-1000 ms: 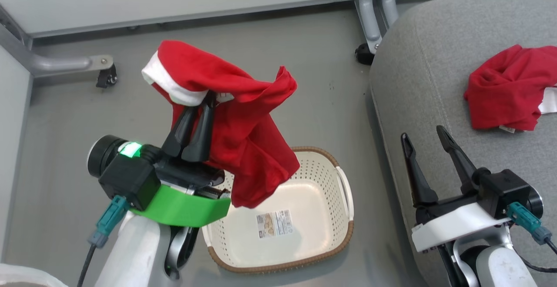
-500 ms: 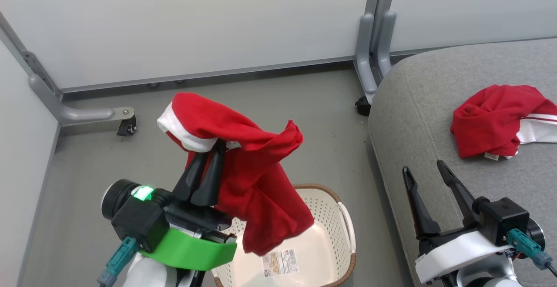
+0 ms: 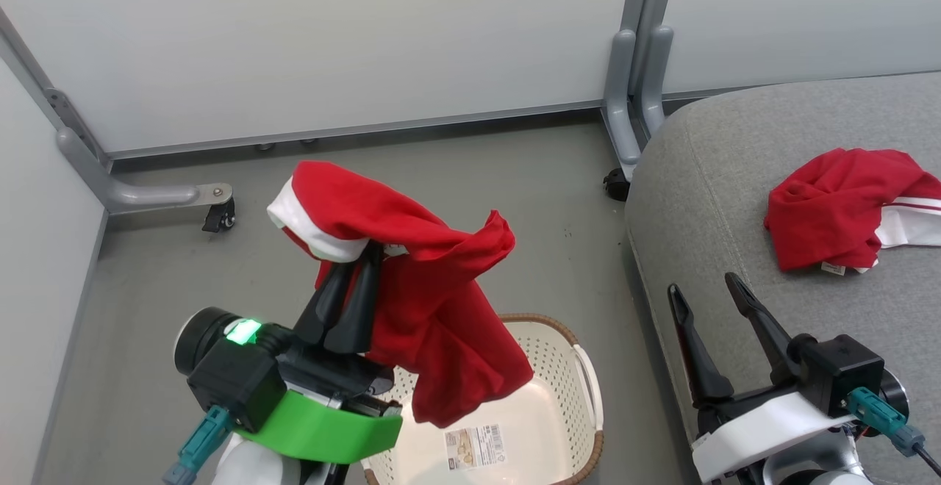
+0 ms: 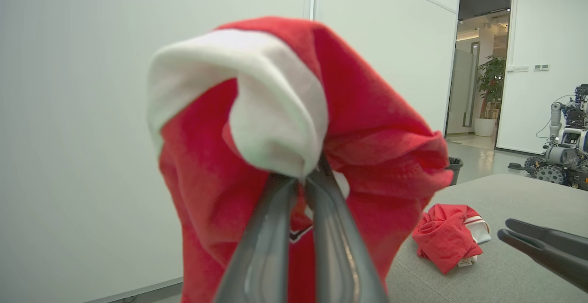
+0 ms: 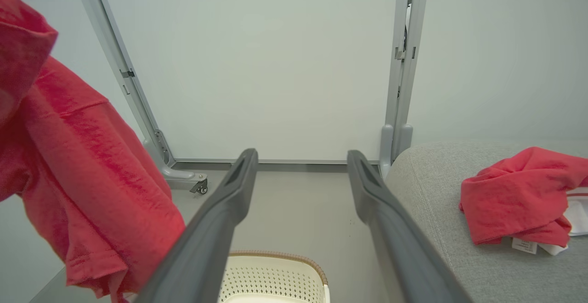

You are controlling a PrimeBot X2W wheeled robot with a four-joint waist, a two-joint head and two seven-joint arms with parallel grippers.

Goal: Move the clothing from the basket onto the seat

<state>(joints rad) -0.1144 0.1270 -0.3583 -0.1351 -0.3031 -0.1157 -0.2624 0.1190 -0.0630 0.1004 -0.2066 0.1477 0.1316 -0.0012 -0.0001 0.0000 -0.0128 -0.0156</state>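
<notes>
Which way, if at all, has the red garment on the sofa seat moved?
No. The red garment lies unchanged against the seat edge; the whole view shifted, so the camera moved.

Head camera tilts upward.
The basket [image 3: 551,356] drops to the view's bottom edge, more wall panel [image 3: 367,44] shows above, and the right gripper [image 3: 702,284] edges slightly left.

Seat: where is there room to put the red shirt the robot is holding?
The seat is bare from its rounded left edge to the crumpled garment lying on it, and behind that garment toward the wall. Crowded: the right side, where that garment lies, and the front edge by the open right gripper.
</notes>
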